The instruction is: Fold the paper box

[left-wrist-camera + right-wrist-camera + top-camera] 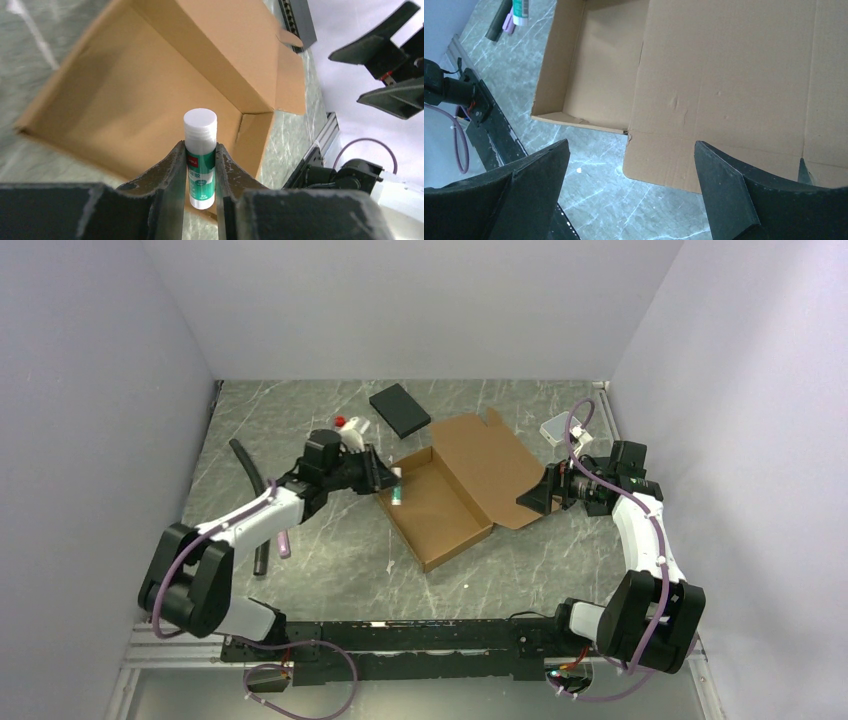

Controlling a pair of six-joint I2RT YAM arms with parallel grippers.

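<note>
The paper box [452,490] is brown cardboard in the middle of the table, its tray standing with raised walls and its lid lying open flat to the right. It also shows in the left wrist view [150,90] and the right wrist view [724,85]. My left gripper [390,483] is shut on a green-and-white glue stick [200,160] and holds it over the tray's left wall. My right gripper [535,498] is open and empty, just off the lid's right side flap [664,165], above the table.
A flat black slab [400,410] lies at the back. A small translucent container [557,428] sits at the back right. A black tube [246,468] and a pink pen [283,540] lie at the left.
</note>
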